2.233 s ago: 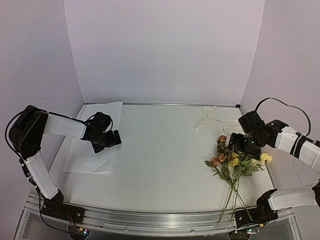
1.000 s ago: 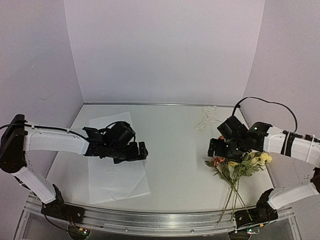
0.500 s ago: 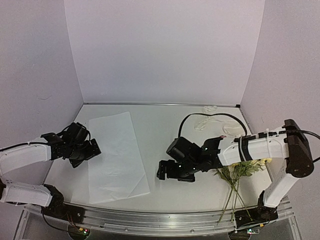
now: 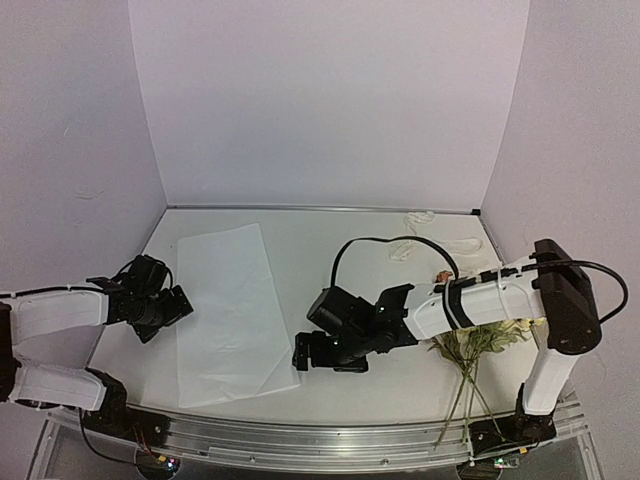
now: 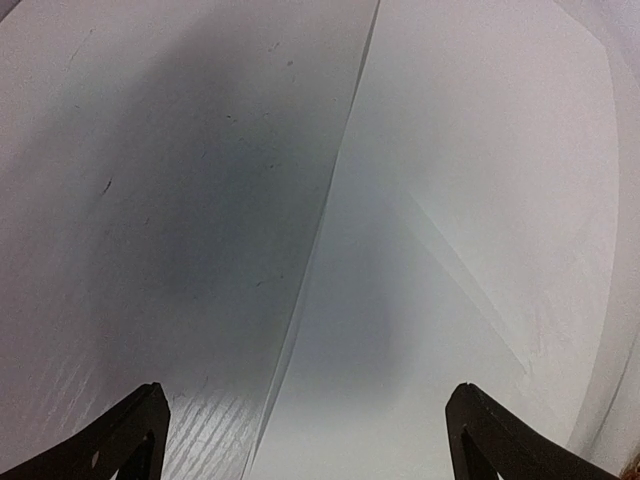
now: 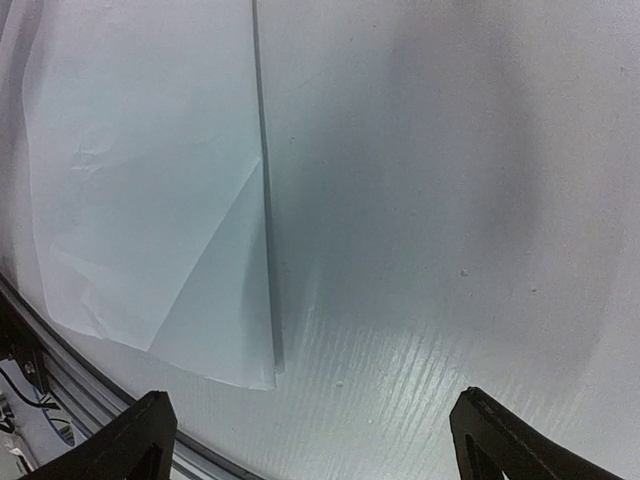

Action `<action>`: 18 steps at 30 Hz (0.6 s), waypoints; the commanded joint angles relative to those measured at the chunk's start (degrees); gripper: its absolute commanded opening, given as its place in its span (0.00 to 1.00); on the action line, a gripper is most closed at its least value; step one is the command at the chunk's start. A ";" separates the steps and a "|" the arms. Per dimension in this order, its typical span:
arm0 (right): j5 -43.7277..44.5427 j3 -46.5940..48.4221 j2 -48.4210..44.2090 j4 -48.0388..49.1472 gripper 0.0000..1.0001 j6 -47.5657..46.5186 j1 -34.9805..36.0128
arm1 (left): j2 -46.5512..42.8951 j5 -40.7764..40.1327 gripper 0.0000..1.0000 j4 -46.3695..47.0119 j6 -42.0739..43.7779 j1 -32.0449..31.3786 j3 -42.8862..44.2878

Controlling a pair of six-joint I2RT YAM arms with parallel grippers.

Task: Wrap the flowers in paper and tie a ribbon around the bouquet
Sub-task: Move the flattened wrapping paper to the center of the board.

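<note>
A: Quick pass, near to far. Clock laid on the top view, 12 at the back wall. Nearest?

B: Flowers [image 4: 466, 352] at 4 to 5 o'clock. Thin green stems pointing at the near rail [image 4: 330, 440], blooms farther in and partly hidden behind the right arm [image 4: 480, 295]. Loose on the table [image 4: 340, 250], unwrapped.

A: Claws?

B: Right gripper [image 4: 306, 358] around 6, low over bare table, just beside the near right corner of the paper [image 4: 232, 315]. Jaws wide apart, nothing between them. Left gripper [image 4: 165, 312] at 8 to 9, just off the paper's left edge, likewise spread wide and empty.

A: Paper itself?

B: Flat at 8 to 10 o'clock, between the two claws, long side running near to far, slightly skewed. Diagonal crease by the near right corner in the right wrist view, fainter creases in the left wrist view.

A: Handling?

B: Probably very light and soft, easy to crumple or tear, likely to slide on the smooth top rather than lift. Best guess: pinch an edge or corner, with the near right corner seeming a touch off the table. No pressing mid-sheet. For the flowers, take the stems, not the blooms; light and springy by the look.

A: Farthest?

B: Ribbon [image 4: 418, 240] at 1 o'clock near the back wall. Loose cream tangle, well apart from the paper. Slim, floppy; go for a free end. Wrap and tie not yet begun.
</note>
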 commanded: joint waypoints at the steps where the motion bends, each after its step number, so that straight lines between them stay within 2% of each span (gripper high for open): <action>1: 1.18 2.64 1.35 0.78 0.98 -1.67 -0.04 | 4.46 4.72 1.00 9.69 3.48 2.66 -0.29; 9: 1.81 1.76 0.94 0.77 0.98 -3.12 -0.04 | 11.73 10.33 1.00 19.38 9.08 4.43 1.55; 18: 3.02 -0.67 -1.02 0.69 0.98 -4.51 -0.69 | 24.87 17.61 1.00 23.56 12.81 4.63 10.16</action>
